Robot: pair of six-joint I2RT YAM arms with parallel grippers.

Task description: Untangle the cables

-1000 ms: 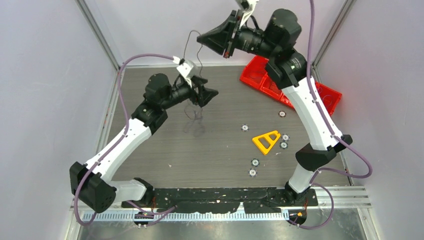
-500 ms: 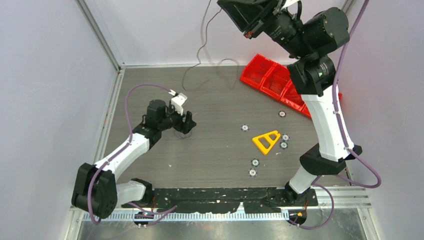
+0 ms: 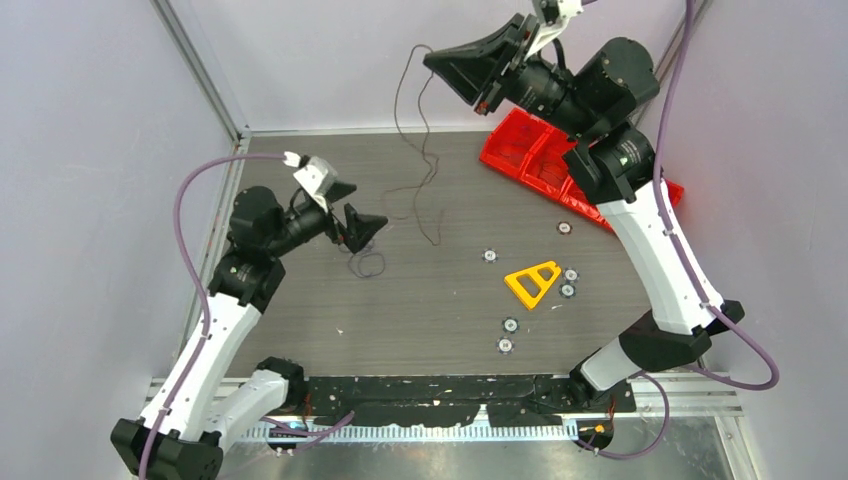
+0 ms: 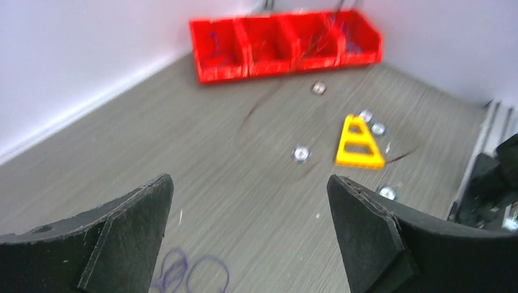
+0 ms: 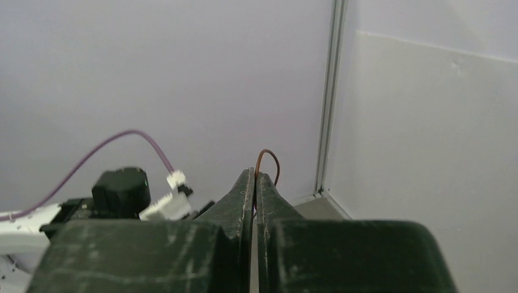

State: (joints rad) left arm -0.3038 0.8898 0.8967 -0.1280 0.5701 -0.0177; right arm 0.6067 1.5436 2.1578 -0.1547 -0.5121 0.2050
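Right hand point(image 3: 434, 62) up high near the back wall, fingers pressed together on a thin brown wire point(image 3: 397, 100). The wire hangs down and trails in curls across the worktop point(image 3: 450, 320), ending near the left hand point(image 3: 362, 208). Left hand well above the worktop, fingers spread wide, gripping nothing. Small purple loops point(image 3: 368, 265) lie flat on the worktop below; whether they join the brown wire, cannot tell.

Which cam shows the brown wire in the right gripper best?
Top external: the brown wire hangs full length from the right gripper to the table. Right wrist shows only a loop at the shut jaws; left wrist, possibly a blurred streak.
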